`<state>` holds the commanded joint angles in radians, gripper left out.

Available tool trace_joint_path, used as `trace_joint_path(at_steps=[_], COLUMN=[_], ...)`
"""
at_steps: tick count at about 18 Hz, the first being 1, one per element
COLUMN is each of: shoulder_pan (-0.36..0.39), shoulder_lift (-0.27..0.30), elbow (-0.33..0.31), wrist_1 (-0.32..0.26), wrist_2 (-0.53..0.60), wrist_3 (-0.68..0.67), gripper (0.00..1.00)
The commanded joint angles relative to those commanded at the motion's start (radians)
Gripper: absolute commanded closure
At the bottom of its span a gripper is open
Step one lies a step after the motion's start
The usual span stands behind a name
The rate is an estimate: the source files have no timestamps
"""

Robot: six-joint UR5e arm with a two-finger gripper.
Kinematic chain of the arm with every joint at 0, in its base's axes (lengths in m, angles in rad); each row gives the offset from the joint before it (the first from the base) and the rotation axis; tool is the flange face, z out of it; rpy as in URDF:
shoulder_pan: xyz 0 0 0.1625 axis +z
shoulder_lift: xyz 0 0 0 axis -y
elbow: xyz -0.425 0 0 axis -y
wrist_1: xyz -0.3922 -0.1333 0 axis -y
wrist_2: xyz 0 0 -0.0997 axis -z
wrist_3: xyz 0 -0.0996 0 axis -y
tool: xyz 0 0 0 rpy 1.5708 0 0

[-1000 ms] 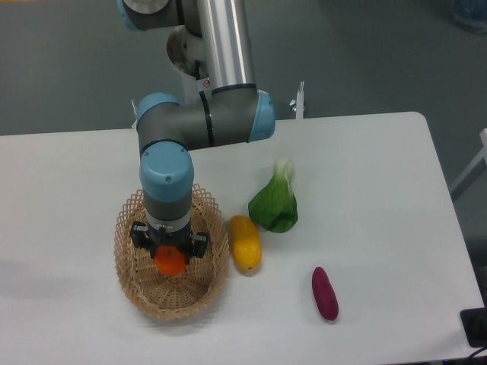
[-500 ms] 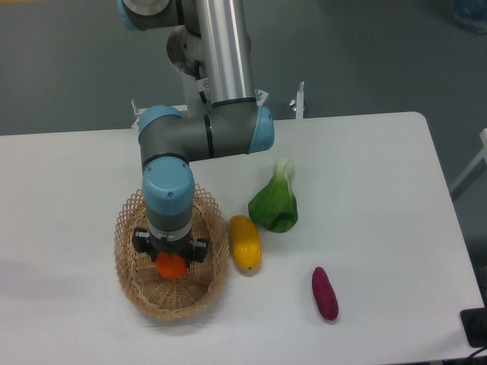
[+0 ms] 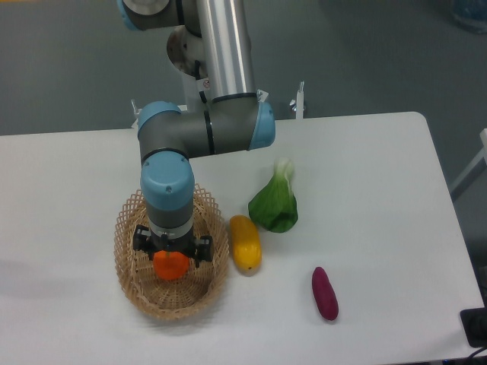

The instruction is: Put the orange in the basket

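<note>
The tan wicker basket (image 3: 129,266) stands on the white table at the front left. My gripper (image 3: 172,261) points straight down inside the basket. The orange (image 3: 172,265) shows right under the gripper body, low in the basket. The fingers show on either side of the fruit, opening to let go of it in the basket.
An oblong yellow fruit (image 3: 246,242) lies just right of the basket. A green leafy vegetable (image 3: 275,203) lies beyond it. A purple sweet potato (image 3: 325,293) lies at the front right. The arm's elbow (image 3: 205,128) hangs over the table behind the basket.
The gripper has opened wider around the orange in the basket. The other things have not moved.
</note>
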<state>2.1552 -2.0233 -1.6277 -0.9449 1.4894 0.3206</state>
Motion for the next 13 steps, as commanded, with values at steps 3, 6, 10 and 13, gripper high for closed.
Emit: trace_joint_path(at_steps=[3, 6, 10, 13], shoulder_pan=[0.0, 0.009, 0.017, 0.031], shoulder_lift=[-0.002, -0.003, 0.002, 0.009], elbow=[0.023, 0.048, 0.058, 0.054], wrist_1=[0.002, -0.002, -0.002, -0.002], wrist_2=[0.02, 0.029, 0.08, 0.08], wrist_3=[0.0, 0.018, 0.054, 0.061], gripper=[0.0, 0.0, 0.0, 0.0])
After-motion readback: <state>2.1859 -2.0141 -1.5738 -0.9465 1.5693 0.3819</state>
